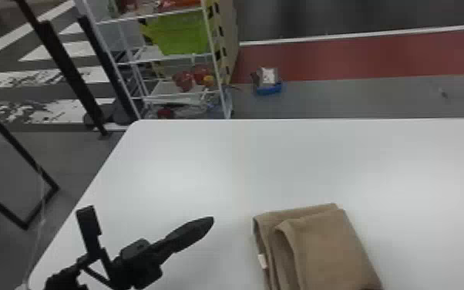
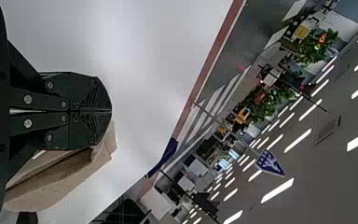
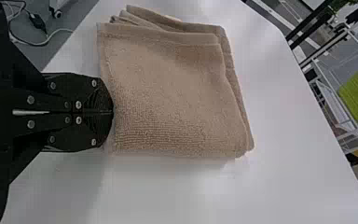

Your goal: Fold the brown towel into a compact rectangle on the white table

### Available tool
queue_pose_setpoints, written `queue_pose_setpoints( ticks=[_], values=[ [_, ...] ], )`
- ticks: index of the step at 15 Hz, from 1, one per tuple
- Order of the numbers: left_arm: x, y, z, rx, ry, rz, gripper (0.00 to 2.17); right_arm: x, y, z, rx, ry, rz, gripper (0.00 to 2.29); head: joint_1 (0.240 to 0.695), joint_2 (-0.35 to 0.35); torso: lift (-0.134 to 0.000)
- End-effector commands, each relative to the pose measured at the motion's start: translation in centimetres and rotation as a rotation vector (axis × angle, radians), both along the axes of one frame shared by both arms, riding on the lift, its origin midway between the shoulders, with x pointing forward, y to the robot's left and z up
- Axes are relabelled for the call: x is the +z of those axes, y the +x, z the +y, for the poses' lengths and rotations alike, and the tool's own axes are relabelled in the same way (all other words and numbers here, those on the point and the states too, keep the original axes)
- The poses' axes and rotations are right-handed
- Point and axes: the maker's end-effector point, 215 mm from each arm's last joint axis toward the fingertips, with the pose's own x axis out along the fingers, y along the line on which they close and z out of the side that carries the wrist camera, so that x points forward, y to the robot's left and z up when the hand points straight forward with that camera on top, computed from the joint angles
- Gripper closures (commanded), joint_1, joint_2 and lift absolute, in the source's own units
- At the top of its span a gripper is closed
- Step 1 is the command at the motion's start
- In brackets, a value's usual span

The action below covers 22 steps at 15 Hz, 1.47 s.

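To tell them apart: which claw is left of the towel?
The left claw: in the head view, white table shows between it and the towel. The right claw overlaps the towel's edge in its wrist view.

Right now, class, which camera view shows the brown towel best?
The right wrist view: nearly the whole folded towel shows. The head view's bottom edge cuts it off; in the left wrist view, the left gripper partly hides it.

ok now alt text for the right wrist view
Brown towel folded into a layered, roughly square stack on a white table, with the robot's black right hand, fingers together, at one edge. A white rack stands beyond the table.
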Motion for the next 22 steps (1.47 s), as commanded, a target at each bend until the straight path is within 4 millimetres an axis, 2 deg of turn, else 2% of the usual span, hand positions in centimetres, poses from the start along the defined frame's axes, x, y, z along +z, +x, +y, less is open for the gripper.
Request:
queue_pose_setpoints(
  ticks=[1,6,10,11,12,13,14,15,16,17,18,20,22],
  values=[
    [0.0,-0.4,-0.2,-0.006,-0.002,0.002,1.36,0.8,3.9,-0.6,-0.02,-0.016,-0.042,1.96,0.695,0.205,-0.123],
    [0.5,-0.4,-0.4,-0.015,0.001,-0.007,1.36,0.8,9.5,-1.8,-0.057,-0.043,-0.085,1.96,0.695,0.156,-0.123],
    [0.7,0.1,-0.7,-0.016,0.001,-0.013,1.36,2.4,17.2,-2.0,-0.057,-0.026,-0.242,1.96,0.695,0.132,-0.123],
    [0.7,0.1,-1.2,-0.022,0.0,-0.012,1.36,3.4,18.7,-1.7,-0.048,0.003,-0.285,1.96,0.695,0.129,-0.123],
    [0.7,0.2,-1.5,-0.026,-0.001,-0.013,1.36,3.8,19.0,-1.8,-0.042,0.029,-0.287,1.95,0.695,0.12,-0.123],
    [0.7,0.2,-1.5,-0.024,-0.002,-0.012,1.36,4.2,18.3,-1.8,-0.027,0.075,-0.282,1.94,0.695,0.117,-0.123],
    [0.5,0.1,-1.5,-0.024,-0.003,-0.006,1.36,4.8,17.3,-1.8,-0.002,0.132,-0.277,1.81,0.695,0.116,-0.123],
    [0.5,0.0,-1.5,-0.027,-0.003,-0.002,1.36,6.0,16.7,-2.5,0.013,0.185,-0.287,1.58,0.695,0.115,-0.123],
    [0.2,-0.1,-1.6,-0.028,-0.004,0.011,1.36,7.6,16.0,-2.9,0.05,0.248,-0.311,1.02,0.695,0.116,-0.123],
    [-0.1,-0.4,-1.9,-0.037,-0.013,0.037,1.36,9.5,15.5,-4.2,0.067,0.284,-0.362,0.32,0.695,0.117,-0.123],
    [0.6,-0.4,-2.1,-0.042,-0.01,0.027,1.36,11.3,15.0,-5.4,0.077,0.28,-0.438,0.08,0.695,0.107,-0.123],
    [0.6,-0.8,-2.9,-0.057,-0.014,0.044,1.36,12.2,13.8,-8.4,0.134,0.112,-0.6,0.05,0.695,0.075,-0.123],
    [0.2,-1.0,-3.4,-0.059,-0.011,0.058,1.36,13.2,12.4,-9.4,0.245,-0.031,-0.706,0.07,0.695,0.017,-0.123]
  ],
)
